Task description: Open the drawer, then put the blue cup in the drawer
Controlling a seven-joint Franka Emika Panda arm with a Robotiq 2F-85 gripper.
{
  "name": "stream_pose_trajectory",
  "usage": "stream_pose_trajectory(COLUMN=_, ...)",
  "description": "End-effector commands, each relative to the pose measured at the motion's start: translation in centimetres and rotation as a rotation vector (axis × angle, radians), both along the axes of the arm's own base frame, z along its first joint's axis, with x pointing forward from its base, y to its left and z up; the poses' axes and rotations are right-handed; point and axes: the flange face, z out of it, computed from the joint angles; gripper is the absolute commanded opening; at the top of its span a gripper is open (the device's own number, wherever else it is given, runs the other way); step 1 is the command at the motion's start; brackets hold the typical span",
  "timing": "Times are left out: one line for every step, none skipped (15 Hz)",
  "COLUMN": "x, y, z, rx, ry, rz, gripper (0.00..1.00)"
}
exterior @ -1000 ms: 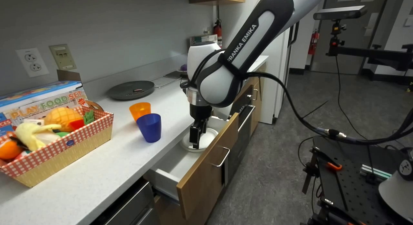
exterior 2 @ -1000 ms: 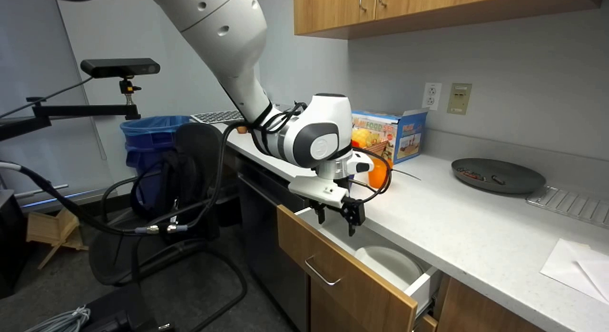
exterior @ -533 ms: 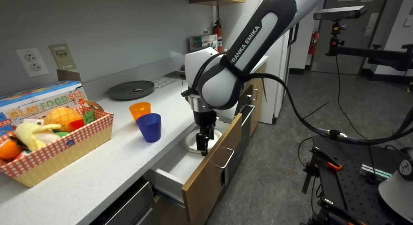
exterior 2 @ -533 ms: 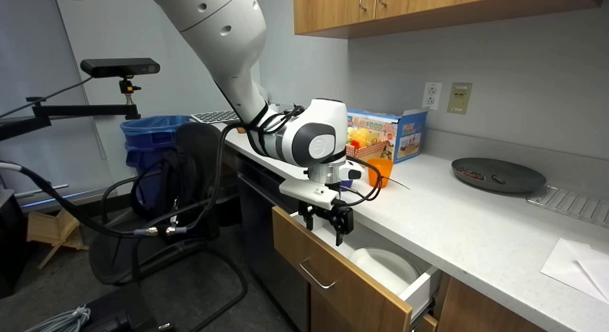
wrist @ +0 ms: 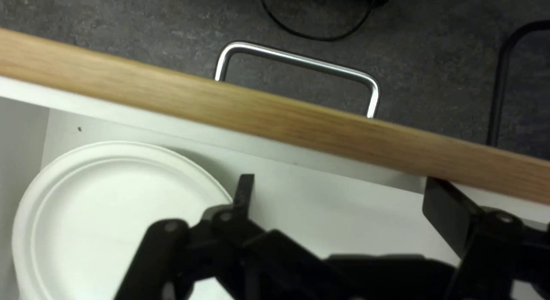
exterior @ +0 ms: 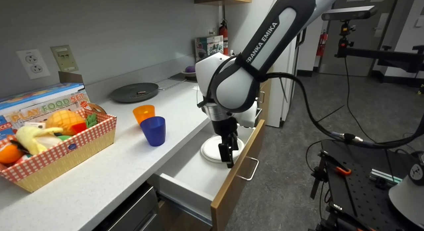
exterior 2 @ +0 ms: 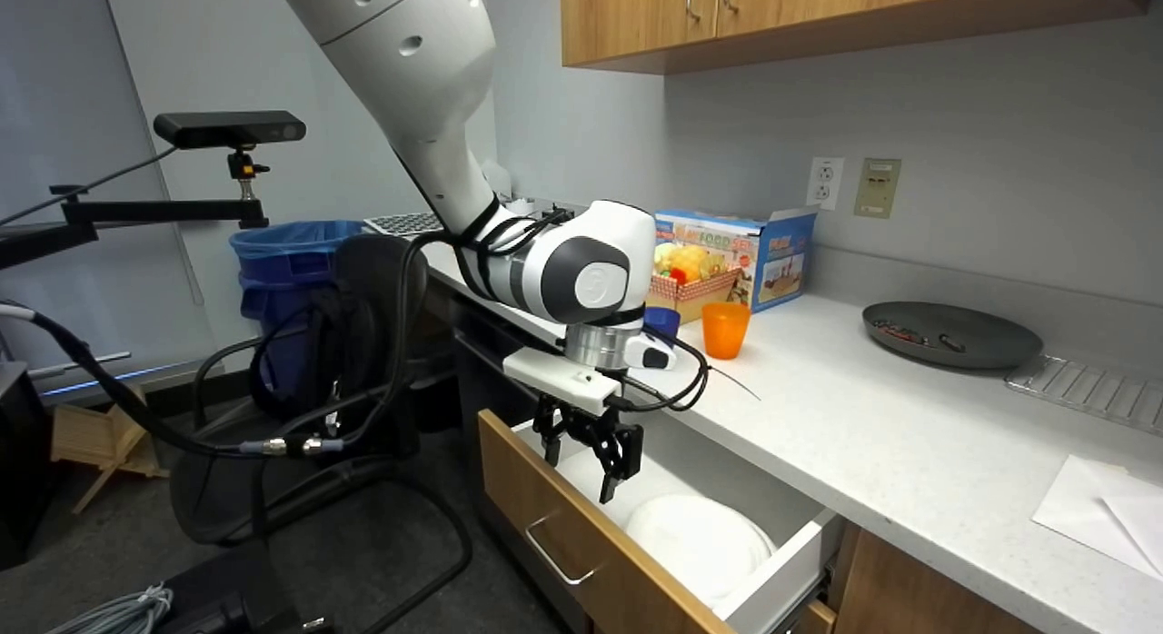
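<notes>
Claw released, fingers well spread, nothing held, dipped inside the drawer; in the wrist view its three o'clock finger looks up against the front's inner face, contact likely, not certain. Over the last second the drawer slid farther out and the claw went with it, so probably pushing from inside. White plate at nine o'clock of the claw, more of it showing than before. Opening step reads as still under way, gap looks big enough for a cup; fetching not begun. Blue cup upright on the counter, unmoved, between nine and ten o'clock from the claw in an exterior view. Orange cup just beside it at ten, could get knocked in the grab. Dark pan past that, also ten; checked basket of toy food at nine, box behind. Room: red extinguisher at the far end, twelve o'clock from the claw; grey floor at four. Blue bin with black chair just beside, at about ten in an exterior view.
</notes>
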Motion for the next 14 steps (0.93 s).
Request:
stream_pose_trajectory(x=-3.9, y=-1.1, z=1.4, rx=0.025, ry=0.086, rz=-0.014, gripper=1.00)
stream_pose_trajectory(x=-4.8, y=-1.4, z=1.6, rx=0.029, ry=0.101, rz=-0.020, gripper=1.00)
stream_pose_trajectory(x=-5.7, y=-1.7, z=1.7, rx=0.029, ry=0.116, rz=-0.026, gripper=1.00)
stream_pose_trajectory(x=-6.5, y=-2.0, z=1.8, rx=0.031, ry=0.130, rz=-0.034, gripper=1.00)
stream_pose_trajectory(x=-7.2, y=-2.3, z=1.8, rx=0.036, ry=0.143, rz=-0.044, gripper=1.00)
stream_pose_trajectory(x=-7.9, y=-2.6, z=1.8, rx=0.042, ry=0.153, rz=-0.055, gripper=1.00)
stream_pose_trajectory(x=-8.7, y=-3.0, z=1.7, rx=0.050, ry=0.164, rz=-0.071, gripper=1.00)
stream_pose_trajectory(x=-9.4, y=-3.2, z=1.7, rx=0.058, ry=0.174, rz=-0.086, gripper=1.00)
stream_pose_trajectory(x=-10.1, y=-3.4, z=1.7, rx=0.065, ry=0.181, rz=-0.103, gripper=1.00)
stream_pose_trajectory(x=-10.7, y=-3.5, z=1.8, rx=0.068, ry=0.183, rz=-0.115, gripper=1.00)
stream_pose_trajectory(x=-11.2, y=-3.4, z=2.1, rx=0.070, ry=0.178, rz=-0.123, gripper=1.00)
stream_pose_trajectory(x=-11.1, y=-3.6, z=2.5, rx=0.068, ry=0.164, rz=-0.124, gripper=1.00)
stream_pose_trajectory(x=-11.2, y=-3.7, z=3.1, rx=0.064, ry=0.149, rz=-0.123, gripper=1.00)
stream_pose_trajectory(x=-11.0, y=-3.7, z=3.9, rx=0.052, ry=0.126, rz=-0.116, gripper=1.00)
